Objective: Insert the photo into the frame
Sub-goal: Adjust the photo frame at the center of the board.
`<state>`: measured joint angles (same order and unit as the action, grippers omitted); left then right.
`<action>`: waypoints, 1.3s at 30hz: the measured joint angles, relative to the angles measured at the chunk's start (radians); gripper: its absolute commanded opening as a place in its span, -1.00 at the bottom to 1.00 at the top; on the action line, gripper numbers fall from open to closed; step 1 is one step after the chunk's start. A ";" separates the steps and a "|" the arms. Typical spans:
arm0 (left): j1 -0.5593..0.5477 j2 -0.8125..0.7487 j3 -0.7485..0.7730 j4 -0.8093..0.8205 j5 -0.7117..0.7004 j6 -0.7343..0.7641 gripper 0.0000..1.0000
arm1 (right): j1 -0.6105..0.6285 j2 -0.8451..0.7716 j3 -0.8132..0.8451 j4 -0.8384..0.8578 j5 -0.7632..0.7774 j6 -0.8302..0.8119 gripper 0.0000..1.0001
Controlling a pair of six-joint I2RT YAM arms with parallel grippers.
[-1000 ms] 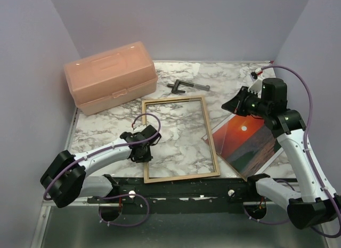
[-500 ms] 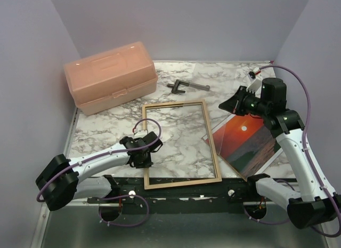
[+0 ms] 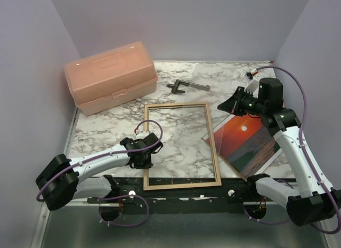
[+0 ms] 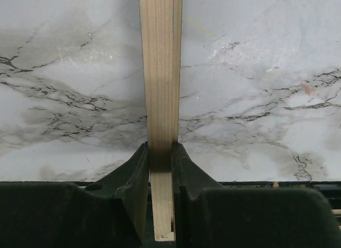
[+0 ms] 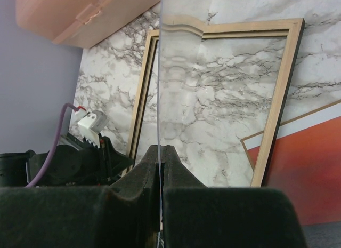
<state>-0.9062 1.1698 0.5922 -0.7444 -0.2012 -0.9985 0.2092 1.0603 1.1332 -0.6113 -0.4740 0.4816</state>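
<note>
The frame (image 3: pixel 214 146), thin tan wood, lies flat on the marble table in the middle. My left gripper (image 3: pixel 143 158) is shut on its left rail; the left wrist view shows the wooden rail (image 4: pixel 159 72) pinched between the black fingers of that gripper (image 4: pixel 160 149). The photo (image 3: pixel 250 146), a red-orange sunset print, lies face up to the right of the frame. Above it, my right gripper (image 3: pixel 225 106) is shut on the edge of a clear pane (image 3: pixel 221 132), held tilted over the photo's left part. In the right wrist view the gripper (image 5: pixel 160 149) clamps the pane (image 5: pixel 176 88) edge-on, with the photo (image 5: pixel 314 173) lower right.
A peach plastic toolbox (image 3: pixel 110 77) stands at the back left. A small dark metal tool (image 3: pixel 186 86) lies behind the frame. A black strip (image 3: pixel 181 193) runs along the table's near edge, and walls close in the left, back and right.
The left gripper has shifted slightly with the frame rail, and the frame has swung a little, its far end moving right. The right gripper with the pane has edged left.
</note>
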 measured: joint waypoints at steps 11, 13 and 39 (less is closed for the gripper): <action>-0.019 0.029 0.014 0.022 0.000 0.037 0.01 | -0.002 0.016 -0.028 0.039 -0.022 0.007 -0.99; -0.019 0.031 0.015 0.026 0.006 0.048 0.03 | -0.002 0.021 -0.033 0.041 -0.028 0.007 -0.99; 0.378 -0.278 -0.127 0.217 0.245 0.160 -0.02 | -0.002 0.060 -0.088 0.097 -0.172 0.062 -0.99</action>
<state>-0.5285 0.8921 0.4648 -0.5270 0.0433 -0.8387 0.2077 1.1206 1.0451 -0.5140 -0.6460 0.5438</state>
